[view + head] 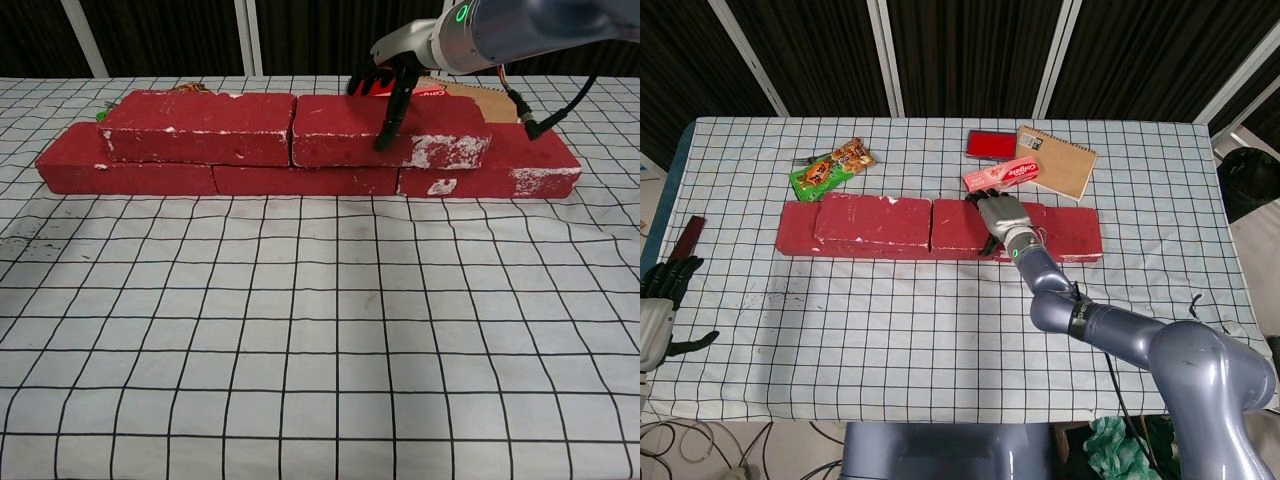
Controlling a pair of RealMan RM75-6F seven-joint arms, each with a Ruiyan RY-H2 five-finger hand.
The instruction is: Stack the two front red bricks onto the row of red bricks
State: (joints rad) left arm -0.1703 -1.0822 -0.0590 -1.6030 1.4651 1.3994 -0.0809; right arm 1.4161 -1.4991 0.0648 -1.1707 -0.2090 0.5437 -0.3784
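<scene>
Head view: the right hand lies over the right top brick, fingers draped across its top and thumb down its front face, so it grasps that brick. The brick sits on the row, its left end touching the left top brick, which also rests on the row. Behind the row lie a snack bag, a pink box, a red pad and a notebook. The left hand hangs off the table's left edge, well away from the row, fingers apart and holding nothing.

Chest view: the right hand clasps the right top brick near its middle, one dark finger running down the front face. The seam with the left top brick looks tight, and both top bricks bridge the joints of the row beneath.

My judgement is that the step is final seating and release. To do it well, the hand should press the brick flat so it does not rock, check that its front face lines up with its neighbour, then spread the fingers slowly and lift straight up. Dragging the front finger sideways could skew the brick or nudge it off the row.
</scene>
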